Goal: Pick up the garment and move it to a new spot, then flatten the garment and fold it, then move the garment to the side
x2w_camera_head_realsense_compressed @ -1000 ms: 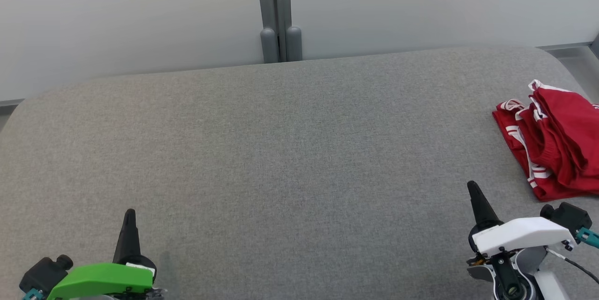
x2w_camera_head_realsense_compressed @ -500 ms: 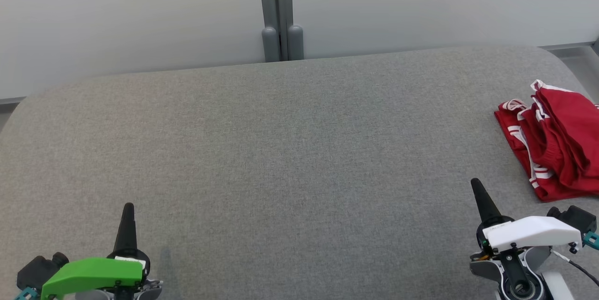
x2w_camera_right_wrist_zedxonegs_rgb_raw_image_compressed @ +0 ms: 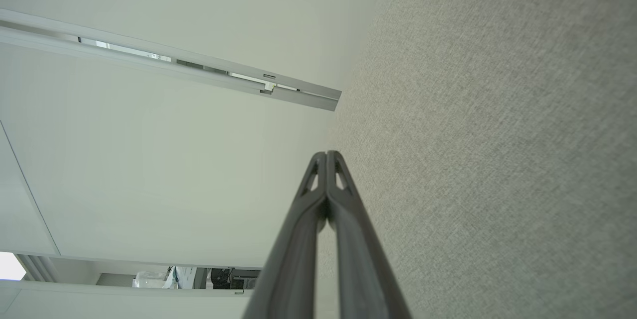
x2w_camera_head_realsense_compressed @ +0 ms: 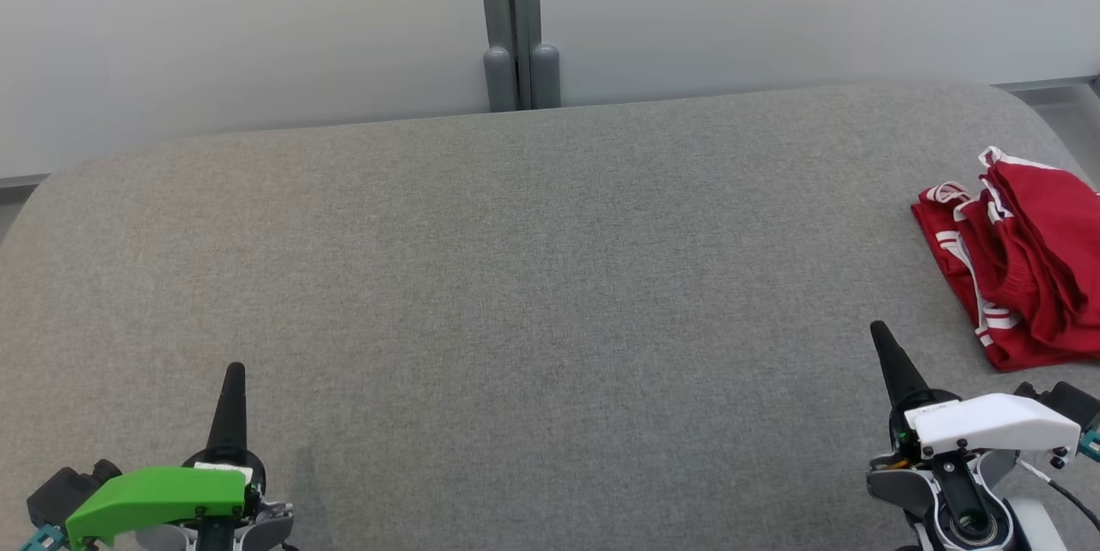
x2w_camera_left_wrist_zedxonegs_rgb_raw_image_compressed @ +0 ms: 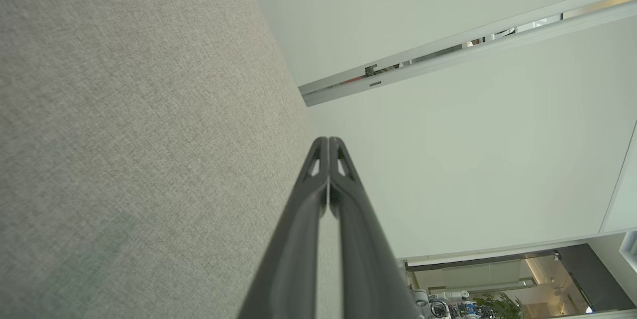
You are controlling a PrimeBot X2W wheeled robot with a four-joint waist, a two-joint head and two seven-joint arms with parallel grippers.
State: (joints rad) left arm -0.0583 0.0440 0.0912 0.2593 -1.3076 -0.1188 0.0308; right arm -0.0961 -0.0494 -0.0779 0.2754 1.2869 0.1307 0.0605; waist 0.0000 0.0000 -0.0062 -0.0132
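The garment is red cloth with white stripes, lying folded in a bunched pile at the right edge of the grey padded table. My right gripper stands shut and empty near the front right, a little left of and nearer than the garment. At the front left my left gripper is shut too, holding nothing. In the left wrist view the left gripper has its fingers pressed together over the grey surface. The right wrist view shows the same of the right gripper.
A pale wall with a grey vertical post runs behind the table's far edge. The table's corners are rounded, and the garment reaches close to its right edge.
Both grippers have moved only slightly. The whole picture has shifted a little, so the camera moved. The garment lies as before.
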